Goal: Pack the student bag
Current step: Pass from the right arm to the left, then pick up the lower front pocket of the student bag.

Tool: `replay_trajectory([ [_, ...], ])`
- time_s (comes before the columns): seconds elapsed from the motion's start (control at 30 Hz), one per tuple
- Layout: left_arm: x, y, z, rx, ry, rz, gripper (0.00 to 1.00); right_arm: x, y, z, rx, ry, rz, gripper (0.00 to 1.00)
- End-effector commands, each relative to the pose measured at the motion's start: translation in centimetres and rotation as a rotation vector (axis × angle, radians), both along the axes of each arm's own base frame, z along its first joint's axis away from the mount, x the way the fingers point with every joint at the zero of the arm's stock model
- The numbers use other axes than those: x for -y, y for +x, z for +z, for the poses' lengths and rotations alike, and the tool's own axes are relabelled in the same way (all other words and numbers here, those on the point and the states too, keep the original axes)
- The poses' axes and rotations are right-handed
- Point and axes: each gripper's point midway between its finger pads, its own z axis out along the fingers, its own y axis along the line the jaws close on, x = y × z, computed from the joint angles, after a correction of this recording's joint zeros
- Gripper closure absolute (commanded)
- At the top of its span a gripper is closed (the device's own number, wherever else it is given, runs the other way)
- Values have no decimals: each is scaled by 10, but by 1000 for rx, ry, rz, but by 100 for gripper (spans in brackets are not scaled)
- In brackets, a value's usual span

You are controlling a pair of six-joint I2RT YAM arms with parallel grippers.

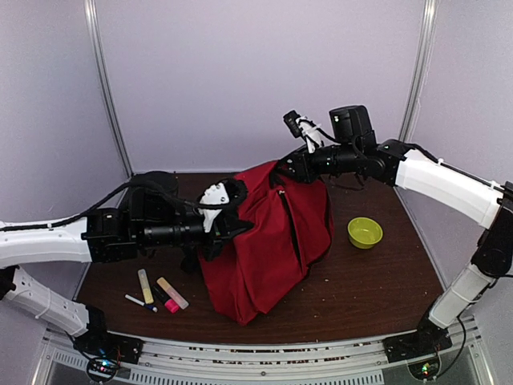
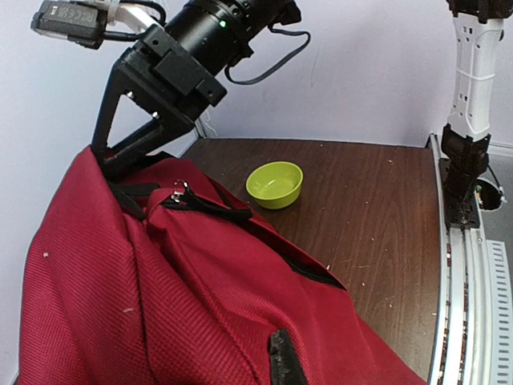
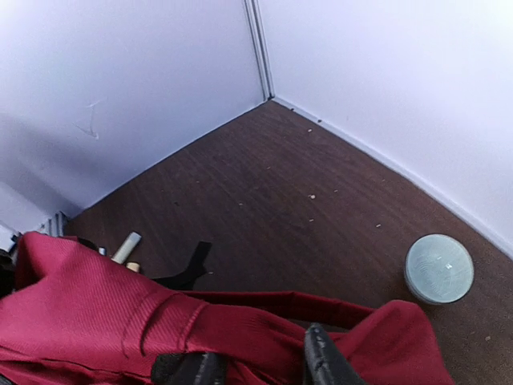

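Red fabric student bag (image 1: 264, 241): soft, limp, judged light.
Hold: stitched top rim favoured.
Left gripper (image 1: 228, 210): clamped on rim.
Right gripper (image 3: 258, 367): part-spread at rim; grip cannot be told.

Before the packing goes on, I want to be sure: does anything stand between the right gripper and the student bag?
Nothing visible does. The right gripper is at the top edge of the student bag; the green bowl stands apart on the table.

Even diffuse overhead light, soft shadow beside the student bag (image 1: 264, 241), faint sheen on the table (image 2: 377, 224), wrist views slightly soft.
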Motion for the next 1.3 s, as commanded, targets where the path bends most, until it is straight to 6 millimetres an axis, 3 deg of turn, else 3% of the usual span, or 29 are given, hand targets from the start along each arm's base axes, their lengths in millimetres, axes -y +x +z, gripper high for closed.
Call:
replay_trajectory([
  [0.0, 14, 3, 21, 53, -109, 68, 100, 30, 6, 57, 142, 109, -105, 59],
  [0.1, 17, 4, 23, 76, -109, 83, 100, 47, -11, 61, 147, 88, -117, 53],
  [0.23, 18, 4, 26, 101, -107, 105, 100, 70, -39, 66, 127, 120, -141, 54],
  [0.33, 20, 4, 26, 109, -106, 110, 100, 79, -61, 51, 94, 154, -160, 65],
  [0.37, 21, 5, 25, 110, -103, 109, 100, 79, -68, 34, 70, 144, -158, 68],
  [0.53, 28, 1, 20, 126, -79, 95, 100, 67, -94, -2, -8, 130, -141, 81],
  [0.8, 30, 1, 20, 134, -72, 90, 100, 34, -103, -14, -56, 103, -78, 86],
  [1.27, 31, 2, 17, 145, -63, 94, 100, 25, -91, -40, -100, 49, -115, 89],
])
